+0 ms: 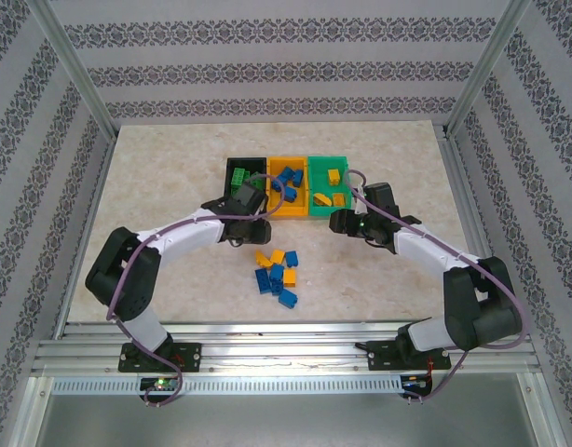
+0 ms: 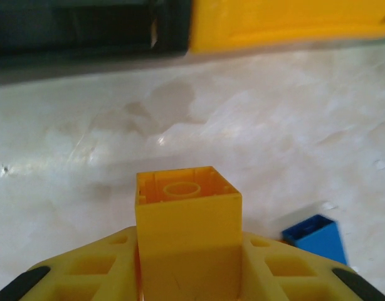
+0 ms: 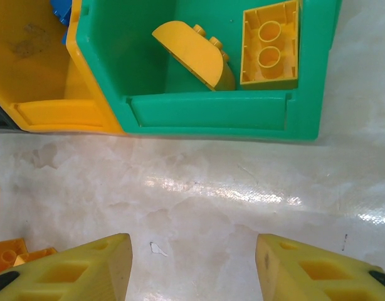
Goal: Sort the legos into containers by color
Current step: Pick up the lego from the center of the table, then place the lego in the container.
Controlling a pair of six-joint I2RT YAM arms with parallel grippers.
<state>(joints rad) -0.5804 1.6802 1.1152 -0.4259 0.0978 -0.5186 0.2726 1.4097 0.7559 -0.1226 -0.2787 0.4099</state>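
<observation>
**Three bins, one brick in the grip**

Three bins in a row at mid-table, touching side to side: black bin point(image 1: 230, 172) on the left, orange bin point(image 1: 288, 213) in the middle, green bin point(image 1: 328, 156) on the right.

In the black bin, green bricks point(image 1: 241, 179), partly hidden behind the left arm, so no telling how many. In the orange bin, blue bricks point(image 1: 292, 175), about three. In the green bin, three yellow bricks point(image 1: 333, 174). Two of those clear from the right wrist: a curved piece point(image 3: 192, 50) leaning on its side, and beside it a two-stud piece point(image 3: 271, 42) lying hollow side up by the bin's right wall.

On the table point(image 1: 156, 186) in front of the bins, between the two arms, a loose pile point(image 1: 277, 275): two yellow-orange bricks at its far edge, another at its right side, and about five blue ones, near or touching one another.

Left gripper point(image 2: 189, 266) clamped narrow on a single yellow brick point(image 2: 187, 219), hollow underside toward the wrist camera, held above the table just short of where the black and orange bins meet. One blue brick point(image 2: 315, 237) on the table below and to the right.

Right gripper point(image 3: 192, 266) spread wide, nothing between the fingers, over bare table just in front of the green bin.
</observation>
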